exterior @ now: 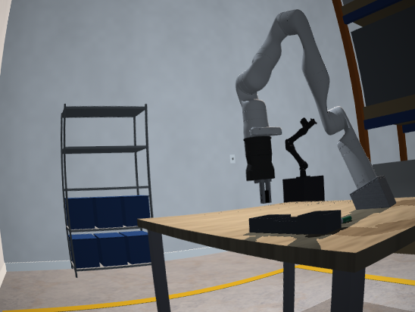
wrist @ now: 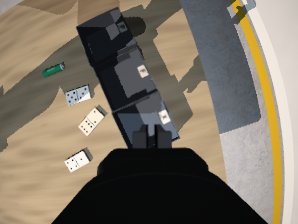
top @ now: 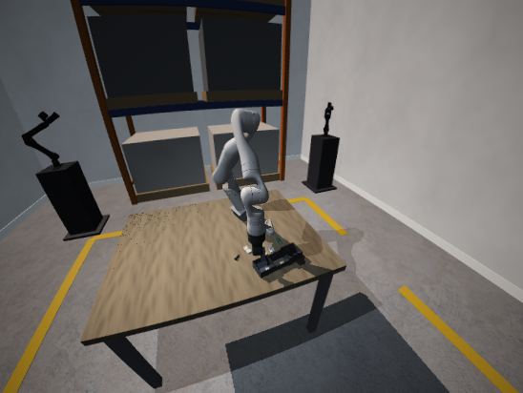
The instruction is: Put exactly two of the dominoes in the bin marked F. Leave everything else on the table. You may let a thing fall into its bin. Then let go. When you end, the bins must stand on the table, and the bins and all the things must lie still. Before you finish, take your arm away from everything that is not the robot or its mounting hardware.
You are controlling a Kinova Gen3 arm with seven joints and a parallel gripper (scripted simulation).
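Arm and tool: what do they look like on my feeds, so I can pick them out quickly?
The arm is light grey, built of smooth rounded tube links, rising from a blocky grey base. A pale flange sits above a black cylindrical wrist section. The tool has two short dark parallel fingers. No cables or markings are visible.
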